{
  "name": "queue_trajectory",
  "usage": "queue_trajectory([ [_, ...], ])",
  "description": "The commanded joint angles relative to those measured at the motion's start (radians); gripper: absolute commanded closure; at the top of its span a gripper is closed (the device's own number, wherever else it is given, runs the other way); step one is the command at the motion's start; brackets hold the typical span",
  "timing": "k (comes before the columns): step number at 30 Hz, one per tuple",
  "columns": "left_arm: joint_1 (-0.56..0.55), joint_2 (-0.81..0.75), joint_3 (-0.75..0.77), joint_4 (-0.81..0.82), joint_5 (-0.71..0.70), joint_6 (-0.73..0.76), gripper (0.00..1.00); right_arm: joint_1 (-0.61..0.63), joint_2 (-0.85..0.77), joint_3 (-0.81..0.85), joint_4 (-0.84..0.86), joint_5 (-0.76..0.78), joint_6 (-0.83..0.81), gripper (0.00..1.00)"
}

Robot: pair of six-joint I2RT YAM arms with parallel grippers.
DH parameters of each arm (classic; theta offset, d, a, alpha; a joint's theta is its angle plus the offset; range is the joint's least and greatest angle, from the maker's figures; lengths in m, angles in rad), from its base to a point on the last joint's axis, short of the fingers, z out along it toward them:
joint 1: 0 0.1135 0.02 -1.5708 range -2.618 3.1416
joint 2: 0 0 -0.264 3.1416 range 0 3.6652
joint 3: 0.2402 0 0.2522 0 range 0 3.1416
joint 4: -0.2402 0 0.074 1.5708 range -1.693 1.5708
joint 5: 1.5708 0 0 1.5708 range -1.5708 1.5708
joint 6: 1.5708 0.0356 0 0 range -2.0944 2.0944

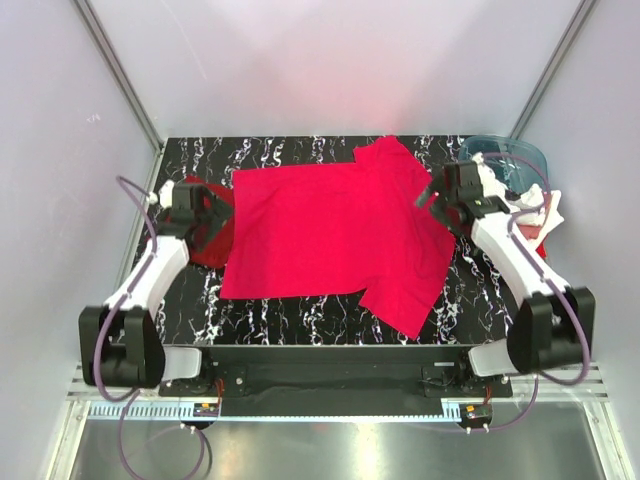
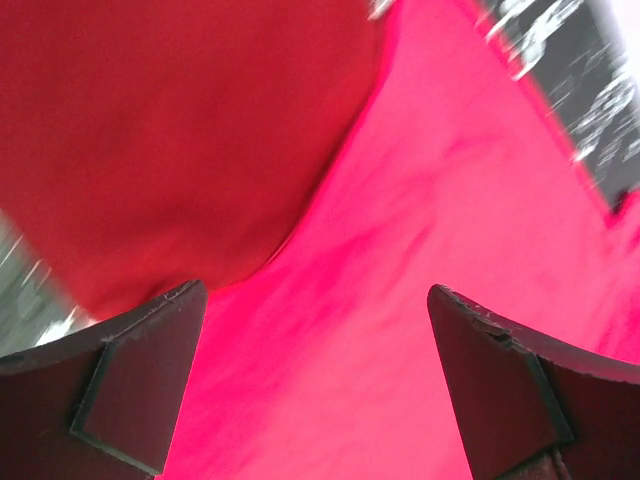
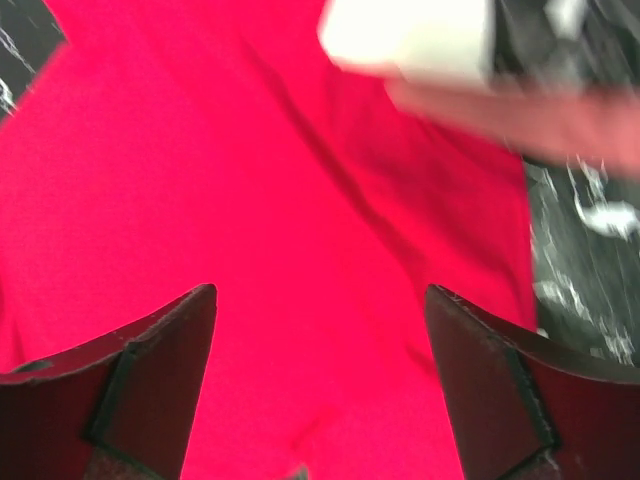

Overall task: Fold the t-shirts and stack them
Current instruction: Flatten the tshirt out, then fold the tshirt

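The black, white-veined table (image 1: 300, 320) fills the floor of the white-walled cell. Most of its middle is taken up by the bright crimson t-shirt (image 1: 330, 230), spread out flat with its hem toward the left arm and its collar end toward the right. One sleeve points to the far edge and the other reaches toward the near edge.

At the left lies the darker red shirt (image 1: 207, 252), folded flat and touching the crimson hem. From the left wrist it shows as a flat dark red fold (image 2: 170, 130) beside the brighter cloth (image 2: 450, 200).

In the far right corner stands the translucent blue-teal tub (image 1: 520, 160). Just in front of it is a loose pile of white and pink shirts (image 1: 535, 215), partly hidden by the right arm. In the right wrist view, a blurred white and pink shape (image 3: 410, 40) at the top is probably that pile.

The left gripper (image 1: 222, 215) hangs over the seam between the two red shirts with its jaws spread wide and nothing between them (image 2: 315, 292). The right gripper (image 1: 437, 208) sits over the crimson shirt's right edge, jaws likewise wide apart and empty (image 3: 318, 295), with crimson cloth (image 3: 200, 170) below.
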Motion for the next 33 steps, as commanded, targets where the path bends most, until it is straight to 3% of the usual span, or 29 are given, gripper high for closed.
queue_trajectory([
  [1,0.001,-0.132,-0.126,-0.019,0.05,-0.022,0.01,0.013,-0.141,-0.105,-0.036,-0.053,0.07,0.05],
  [7,-0.007,-0.367,-0.356,0.03,0.153,0.057,0.05,0.022,-0.427,-0.354,0.05,-0.246,-0.016,0.0],
  [9,-0.026,-0.453,-0.441,0.04,0.135,0.063,0.07,0.054,-0.506,-0.398,0.024,-0.253,-0.022,0.08],
  [13,-0.031,-0.533,-0.504,0.045,0.141,0.063,0.08,0.16,-0.537,-0.489,-0.032,-0.188,0.011,0.11],
  [19,-0.031,-0.521,-0.498,0.066,0.13,0.068,0.08,0.326,-0.443,-0.517,-0.107,-0.179,0.088,0.16],
  [22,-0.031,-0.487,-0.487,0.074,0.126,0.062,0.1,0.344,-0.437,-0.517,-0.176,-0.177,0.116,0.23],
  [26,-0.031,-0.434,-0.473,0.063,0.125,0.042,0.2,0.352,-0.472,-0.53,-0.243,-0.194,0.148,0.24],
  [28,-0.031,-0.418,-0.487,0.08,0.145,0.033,0.2,0.355,-0.485,-0.569,-0.244,-0.216,0.169,0.31],
  [33,-0.031,-0.372,-0.478,0.094,0.185,0.039,0.19,0.366,-0.405,-0.557,-0.275,-0.263,0.14,0.33],
])
